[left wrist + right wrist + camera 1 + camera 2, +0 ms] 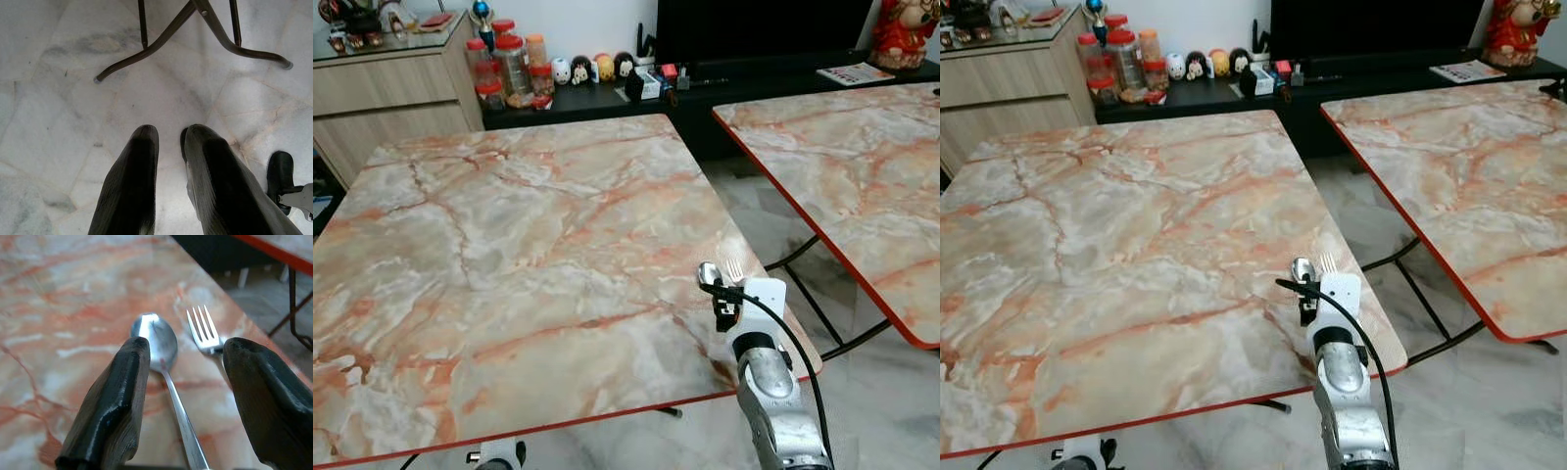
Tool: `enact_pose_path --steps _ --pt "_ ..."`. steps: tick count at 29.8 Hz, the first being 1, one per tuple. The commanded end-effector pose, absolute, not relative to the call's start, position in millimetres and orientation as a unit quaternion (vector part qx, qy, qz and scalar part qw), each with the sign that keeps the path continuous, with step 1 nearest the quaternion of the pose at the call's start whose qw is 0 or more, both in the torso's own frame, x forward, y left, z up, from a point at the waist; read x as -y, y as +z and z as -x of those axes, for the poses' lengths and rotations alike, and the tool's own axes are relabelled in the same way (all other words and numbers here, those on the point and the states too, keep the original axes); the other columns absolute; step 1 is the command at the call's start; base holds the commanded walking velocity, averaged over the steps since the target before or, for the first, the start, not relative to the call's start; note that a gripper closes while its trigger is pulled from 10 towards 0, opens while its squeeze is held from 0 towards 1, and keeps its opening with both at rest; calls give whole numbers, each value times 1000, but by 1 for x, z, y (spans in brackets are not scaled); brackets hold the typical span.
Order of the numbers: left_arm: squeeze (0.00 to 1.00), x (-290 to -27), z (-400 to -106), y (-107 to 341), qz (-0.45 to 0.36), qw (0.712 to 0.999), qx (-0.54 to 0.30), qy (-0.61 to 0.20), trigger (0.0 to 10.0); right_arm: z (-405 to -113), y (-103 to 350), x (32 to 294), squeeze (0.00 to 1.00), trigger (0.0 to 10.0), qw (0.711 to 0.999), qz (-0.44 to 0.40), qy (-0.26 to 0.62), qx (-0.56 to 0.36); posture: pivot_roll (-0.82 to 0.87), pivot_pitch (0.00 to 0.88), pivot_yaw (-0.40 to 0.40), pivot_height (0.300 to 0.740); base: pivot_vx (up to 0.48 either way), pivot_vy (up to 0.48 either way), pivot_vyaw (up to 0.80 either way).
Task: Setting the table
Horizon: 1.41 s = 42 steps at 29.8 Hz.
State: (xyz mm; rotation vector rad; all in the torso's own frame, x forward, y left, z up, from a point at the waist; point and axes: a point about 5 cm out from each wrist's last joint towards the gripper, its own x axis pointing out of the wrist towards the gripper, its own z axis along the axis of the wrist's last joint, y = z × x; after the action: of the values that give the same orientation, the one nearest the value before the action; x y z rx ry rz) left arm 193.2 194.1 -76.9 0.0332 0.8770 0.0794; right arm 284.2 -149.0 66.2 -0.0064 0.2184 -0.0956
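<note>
A silver spoon (155,338) and a silver fork (203,328) lie side by side on the marble-patterned table (509,245), near its front right corner. My right gripper (188,350) hovers low over them and is open, with one black finger (122,391) left of the spoon and the other covering part of the fork's handle. From the head, the spoon bowl (708,273) and fork tines (734,268) stick out beyond the white wrist block. My left gripper (171,134) hangs below the table edge, shut, pointing at the floor.
A second marble table (842,166) stands to the right across a narrow gap of tiled floor. Behind are a dark TV console (724,78) with jars (514,69) and figurines, and a wooden cabinet (391,98). Metal table legs (161,44) cross the floor.
</note>
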Motion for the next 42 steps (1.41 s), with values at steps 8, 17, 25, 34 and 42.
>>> enact_pose_path --steps 8,17,25,34,42 --pt "0 -196 -192 -78 -17 902 -431 38 10000 -282 69 155 0 10000 987 -2 -65 -146 -59 0 34 740 0 0 0" --pt "0 -195 -192 -77 -21 901 -431 35 10000 -279 67 155 0 10000 984 -12 -60 -165 -60 0 36 740 0 0 0" --pt "0 -195 -194 -77 -24 902 -431 32 10000 -286 68 162 0 10000 983 -18 -60 -170 -60 0 39 740 0 0 0" --pt "0 -194 -195 -76 -26 902 -431 28 10000 -291 72 172 0 10000 983 -12 -68 -167 -63 0 39 740 0 0 0" --pt "0 -194 -195 -76 -28 901 -431 29 10000 -294 71 171 0 10000 983 -21 -57 -171 -61 0 38 740 0 0 0"
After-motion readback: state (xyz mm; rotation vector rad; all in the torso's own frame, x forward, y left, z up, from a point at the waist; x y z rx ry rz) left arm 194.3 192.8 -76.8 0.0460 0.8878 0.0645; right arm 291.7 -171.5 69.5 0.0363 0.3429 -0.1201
